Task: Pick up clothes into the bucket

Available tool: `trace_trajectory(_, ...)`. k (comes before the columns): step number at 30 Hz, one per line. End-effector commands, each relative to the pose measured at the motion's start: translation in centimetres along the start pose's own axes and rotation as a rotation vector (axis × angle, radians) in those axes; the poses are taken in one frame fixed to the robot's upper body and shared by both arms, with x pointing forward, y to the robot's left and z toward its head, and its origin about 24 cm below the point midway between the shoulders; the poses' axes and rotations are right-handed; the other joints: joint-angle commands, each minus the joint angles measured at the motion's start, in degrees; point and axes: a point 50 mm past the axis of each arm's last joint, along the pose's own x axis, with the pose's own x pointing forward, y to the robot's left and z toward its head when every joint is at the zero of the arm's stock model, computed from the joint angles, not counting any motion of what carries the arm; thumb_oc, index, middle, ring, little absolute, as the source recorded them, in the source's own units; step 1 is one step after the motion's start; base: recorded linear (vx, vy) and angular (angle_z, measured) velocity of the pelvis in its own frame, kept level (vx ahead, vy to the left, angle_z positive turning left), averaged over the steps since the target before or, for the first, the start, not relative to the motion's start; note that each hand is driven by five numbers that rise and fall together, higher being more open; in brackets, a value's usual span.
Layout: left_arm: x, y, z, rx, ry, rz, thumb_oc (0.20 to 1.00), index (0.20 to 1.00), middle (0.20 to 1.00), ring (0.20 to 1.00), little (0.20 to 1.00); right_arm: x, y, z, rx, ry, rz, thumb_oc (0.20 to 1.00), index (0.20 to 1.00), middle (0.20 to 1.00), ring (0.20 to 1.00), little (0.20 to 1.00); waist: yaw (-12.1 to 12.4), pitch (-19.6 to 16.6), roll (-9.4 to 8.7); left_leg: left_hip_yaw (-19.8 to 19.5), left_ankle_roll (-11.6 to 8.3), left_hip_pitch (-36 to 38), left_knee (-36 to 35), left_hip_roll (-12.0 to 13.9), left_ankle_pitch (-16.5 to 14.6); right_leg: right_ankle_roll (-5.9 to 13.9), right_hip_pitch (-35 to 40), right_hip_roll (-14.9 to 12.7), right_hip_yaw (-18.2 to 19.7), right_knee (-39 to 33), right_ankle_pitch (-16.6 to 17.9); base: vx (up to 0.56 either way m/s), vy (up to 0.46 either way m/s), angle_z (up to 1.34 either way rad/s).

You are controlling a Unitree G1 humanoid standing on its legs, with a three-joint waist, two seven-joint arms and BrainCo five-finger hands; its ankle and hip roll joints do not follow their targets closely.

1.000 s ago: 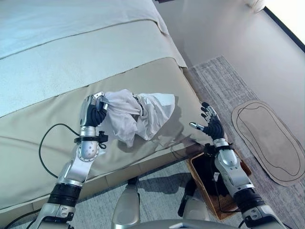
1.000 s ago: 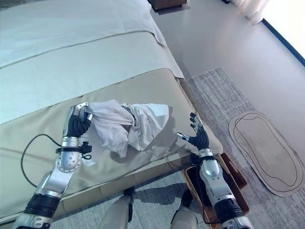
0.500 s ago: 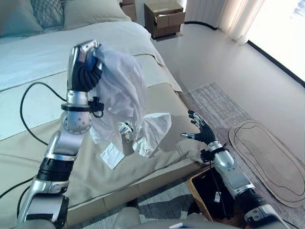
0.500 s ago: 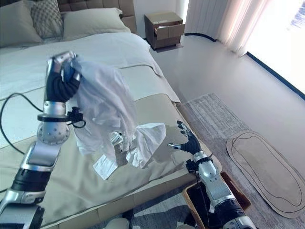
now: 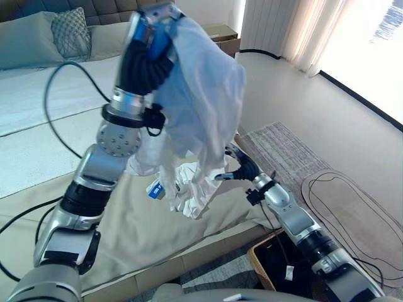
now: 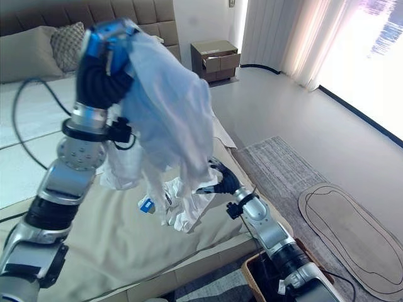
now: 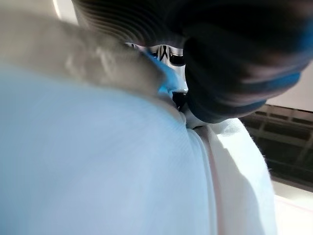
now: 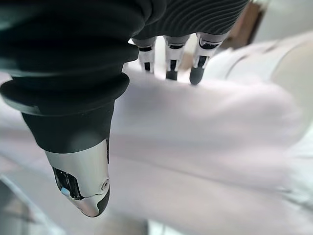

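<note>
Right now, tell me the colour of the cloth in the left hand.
White, plain. The cloth hanging from the left hand shows best in the right eye view.

A bedroom: made bed [image 6: 94, 233] with pillows [image 5: 34, 47], nightstand [image 6: 215, 60] upper middle, curtains [image 6: 296, 38] upper right.

White garment [image 5: 201, 107]; beige bedspread [image 5: 126, 220]; grey rug [image 5: 277, 141].

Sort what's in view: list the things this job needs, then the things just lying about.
Job:
white garment, held up by left hand
right hand, open beside its hanging end
basket on floor by bed

Lying about:
bed
pillow
nightstand
rug
mat
</note>
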Motion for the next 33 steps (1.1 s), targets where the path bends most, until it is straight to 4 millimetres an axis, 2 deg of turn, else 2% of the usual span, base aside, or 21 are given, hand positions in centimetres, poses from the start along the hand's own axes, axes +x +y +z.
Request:
trace_trajectory(1, 0.8, 0.7, 0.4, -0.079, -0.035, 0.053, 0.200, 0.200, 0.200, 0.200, 0.200, 2.6, 0.1, 4.1, 0.065, -0.181, -0.039, 1.000, 1.000, 1.000, 1.000, 1.000, 1.16, -1.43, -0.27, 4.73, 1.55, 2.72, -0.25, 0.70, -2.73, 0.09, -2.31, 0.82, 1.25, 3.02, 0.95, 0.00, 0.000, 0.00)
trace_trajectory(2, 0.3, 0.4, 0.3, -0.102, -0.018, 0.049, 0.200, 0.200, 0.200, 0.200, 0.200, 2.9, -0.3, 4.3, 0.080, -0.186, -0.104, 1.000, 1.000, 1.000, 1.000, 1.000, 1.12, -1.36, -0.14, 4.75, 1.62, 2.83, -0.30, 0.75, -2.76, 0.04, -2.36, 0.82, 1.39, 3.11, 0.99, 0.00, 0.000, 0.00)
trace_trajectory(9, -0.9, -0.1, 0.0, -0.157, 0.028, 0.048, 0.200, 0.200, 0.200, 0.200, 0.200, 2.5, -1.8, 4.9, 0.192, -0.224, -0.226, 1.000, 1.000, 1.000, 1.000, 1.000, 0.70, -1.22, -0.14, 4.87, 1.68, 3.09, -0.56, 0.64, -2.71, -0.03, -2.31, 0.80, 1.16, 3.35, 0.96, 0.00, 0.001, -0.01)
trace_trajectory(10, -1.2, 0.0, -0.2, -0.152, 0.045, 0.050, 0.200, 0.200, 0.200, 0.200, 0.200, 2.1, -2.6, 5.2, 0.222, -0.245, -0.271, 1.000, 1.000, 1.000, 1.000, 1.000, 0.57, -1.23, -0.26, 4.93, 1.69, 3.17, -0.60, 0.66, -2.76, -0.02, -2.31, 0.82, 1.11, 3.40, 0.97, 0.00, 0.000, 0.00)
trace_trajectory(14, -1.6, 0.3, -0.7, -0.132, 0.072, 0.056, 0.200, 0.200, 0.200, 0.200, 0.200, 1.4, -3.8, 5.4, 0.257, -0.268, -0.301, 1.000, 1.000, 1.000, 1.000, 1.000, 0.33, -1.22, -0.44, 4.99, 1.66, 3.21, -0.65, 0.71, -2.77, -0.04, -2.28, 0.83, 1.11, 3.48, 0.91, 0.00, 0.000, 0.00)
trace_trajectory(20, -2.4, 1.1, -1.6, -0.085, 0.120, 0.067, 0.200, 0.200, 0.200, 0.200, 0.200, -1.2, -6.4, 4.8, 0.258, -0.274, -0.386, 1.000, 1.000, 1.000, 1.000, 1.000, -0.20, -1.42, -0.95, 4.99, 1.57, 3.28, -0.70, 0.83, -2.91, -0.03, -2.15, 0.94, 1.11, 3.44, 0.73, 0.00, 0.000, 0.00)
trace_trajectory(25, -2.7, 1.5, -1.9, -0.068, 0.137, 0.079, 0.200, 0.200, 0.200, 0.200, 0.200, -2.1, -7.4, 5.6, 0.227, -0.318, -0.415, 1.000, 1.000, 1.000, 1.000, 1.000, -0.48, -1.48, -1.10, 4.97, 1.62, 3.48, -0.62, 0.77, -3.08, -0.03, -2.11, 0.99, 1.20, 3.61, 0.60, 0.00, 0.000, 0.00)
trace_trajectory(29, -2.7, 1.4, -1.6, -0.140, 0.116, 0.078, 0.200, 0.200, 0.200, 0.200, 0.200, -1.5, -7.8, 6.8, 0.110, -0.352, -0.382, 1.000, 1.000, 1.000, 1.000, 1.000, -0.17, -1.52, -1.05, 5.02, 1.61, 3.56, -0.61, 0.75, -3.11, 0.04, -2.03, 0.93, 1.20, 3.54, 0.69, 0.00, 0.000, 0.00)
trace_trajectory(33, -2.4, 0.6, -1.0, -0.293, 0.081, 0.062, 0.200, 0.200, 0.200, 0.200, 0.200, 0.2, -6.6, 7.4, 0.124, -0.373, -0.276, 1.000, 1.000, 1.000, 1.000, 1.000, 0.44, -1.52, -1.02, 5.02, 1.70, 3.52, -0.47, 0.75, -3.13, 0.06, -1.98, 0.91, 1.03, 3.43, 0.78, 0.00, 0.000, 0.00)
